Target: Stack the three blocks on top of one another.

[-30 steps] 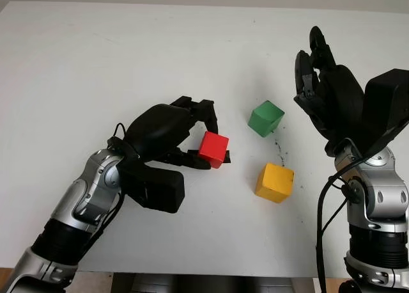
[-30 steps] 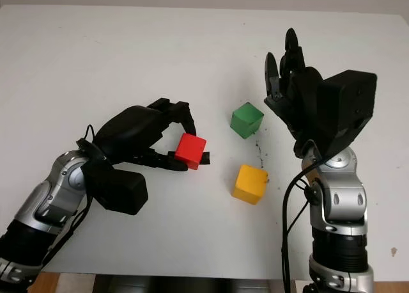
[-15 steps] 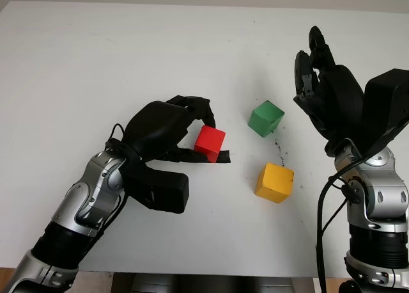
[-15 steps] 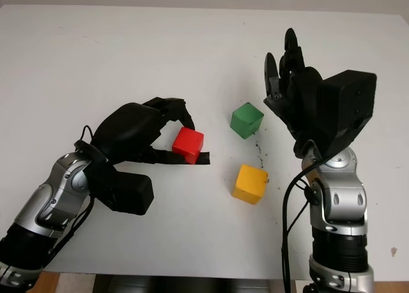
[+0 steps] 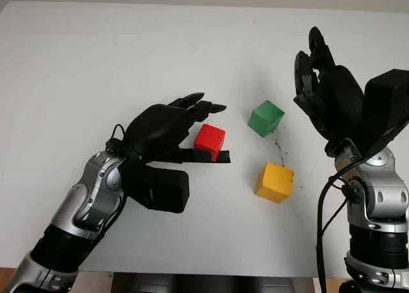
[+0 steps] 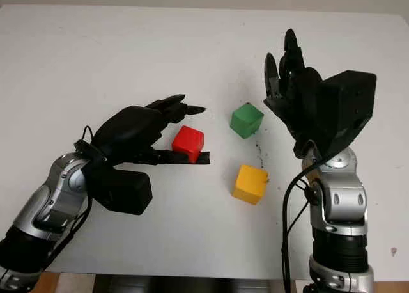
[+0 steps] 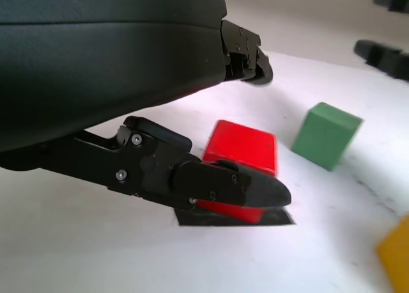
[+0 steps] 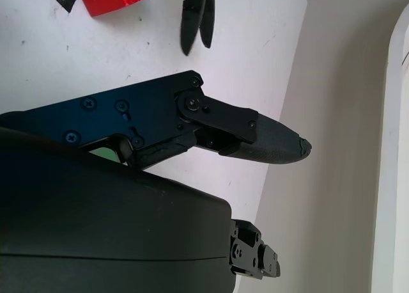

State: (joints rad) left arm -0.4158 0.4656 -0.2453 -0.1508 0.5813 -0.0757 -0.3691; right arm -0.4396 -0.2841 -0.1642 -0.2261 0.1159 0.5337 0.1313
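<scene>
head stereo: down at table (image 5: 96, 63) | wrist cams: close, share red block (image 7: 243, 149)

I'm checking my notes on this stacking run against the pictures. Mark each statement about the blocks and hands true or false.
1. The red block sits on the table, not on another block. True.
2. The green block is stacked on the yellow block. False: they lie apart, each on the table.
3. The left hand is open, next to the red block. True.
4. The right hand grips the green block. False: it is open, raised beside that block.
5. A black patch lies under the red block. True.
</scene>
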